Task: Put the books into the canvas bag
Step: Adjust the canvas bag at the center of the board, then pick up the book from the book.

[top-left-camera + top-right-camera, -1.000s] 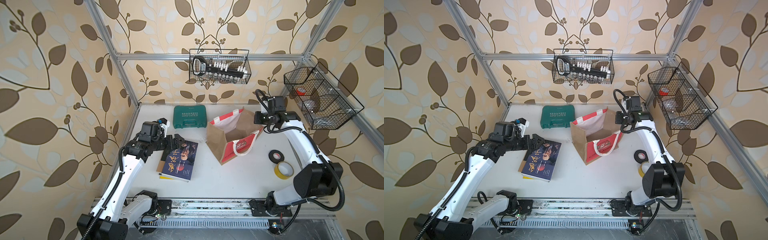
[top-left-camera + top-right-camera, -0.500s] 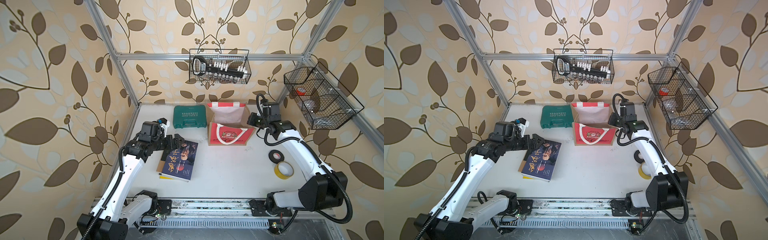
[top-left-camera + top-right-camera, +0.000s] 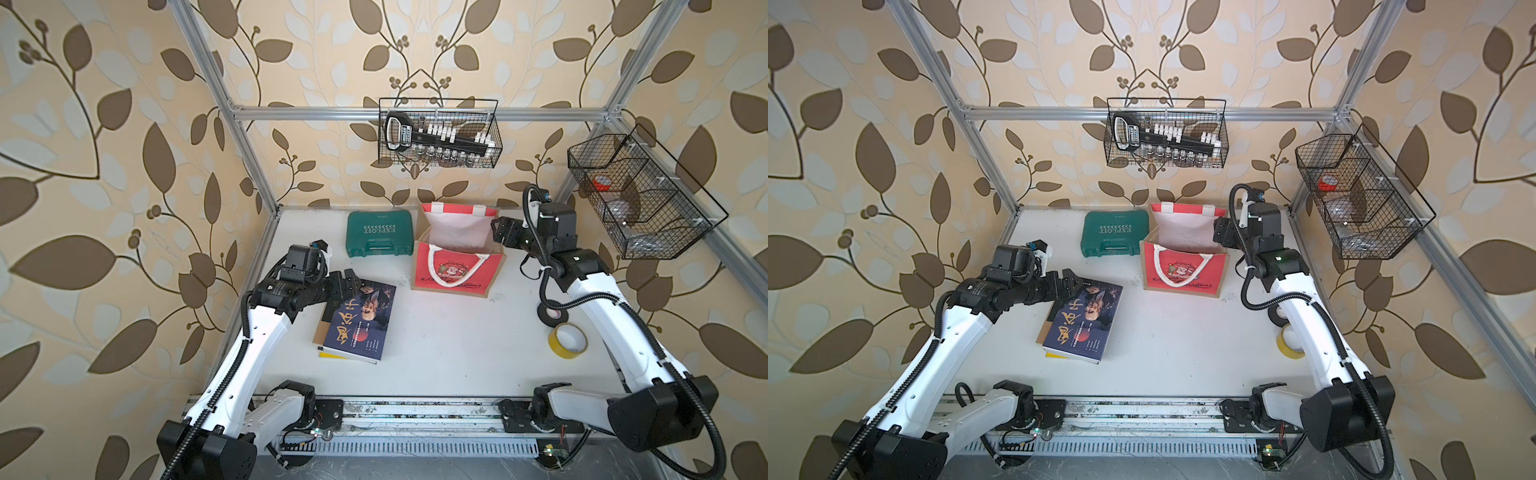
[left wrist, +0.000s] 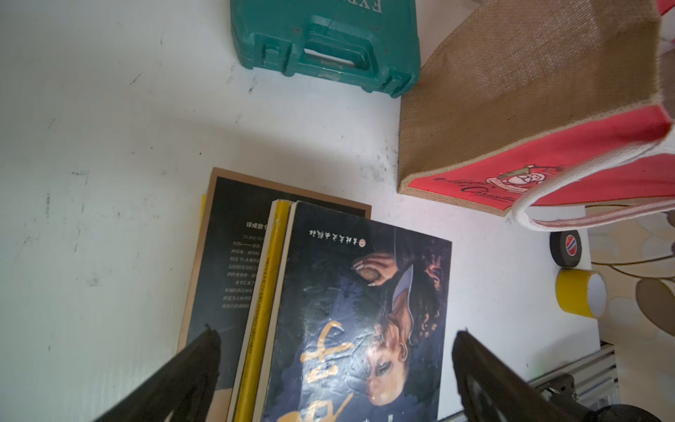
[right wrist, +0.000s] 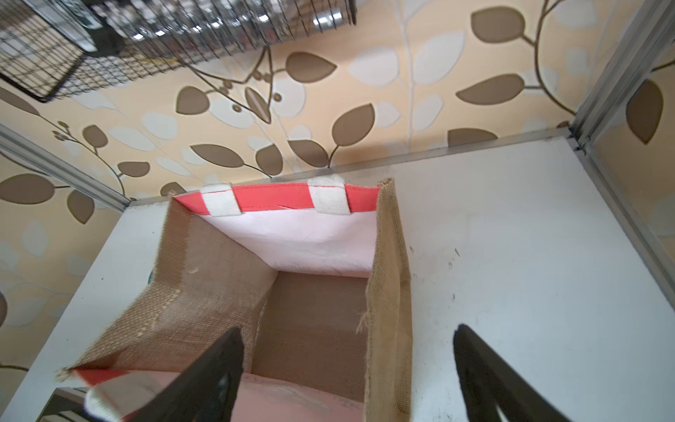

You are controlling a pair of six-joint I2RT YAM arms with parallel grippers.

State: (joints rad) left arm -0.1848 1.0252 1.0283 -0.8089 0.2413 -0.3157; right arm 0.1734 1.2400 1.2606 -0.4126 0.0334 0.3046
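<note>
From my desk I watched the stack of thin paperback books [image 3: 357, 322] lying flat on the white table top [image 3: 440, 365], on its left half and outside the bag. The top one was dark navy with a golden Chinese title and a painted face. In the left wrist view the stack [image 4: 350, 299] showed a yellow-spined book under it and a black cover with a tan border pushed out to one side. The left gripper [image 3: 351, 279] hung well above the end of the stack nearest to its arm. Its black fingers [image 4: 182, 380] stood wide apart, released, with the navy cover below them.

The boxy tan jute canvas bag with red panels and white rope handles [image 3: 457, 270] stood upright at the back of the table, just beside the green plastic tool case [image 3: 380, 232], with its mouth open upward. The right gripper [image 3: 498, 232] was at the upper edge of the bag's right side. In the right wrist view its fingers [image 5: 212, 376] were spread wide too and grasped nothing. The bag's jute side wall rose between them without being pinched, and I could see the white lining and the brown floor inside.

A black tape roll [image 4: 564, 252] and a yellow tape roll [image 3: 555, 347] lay near the right arm, well apart from the books.
</note>
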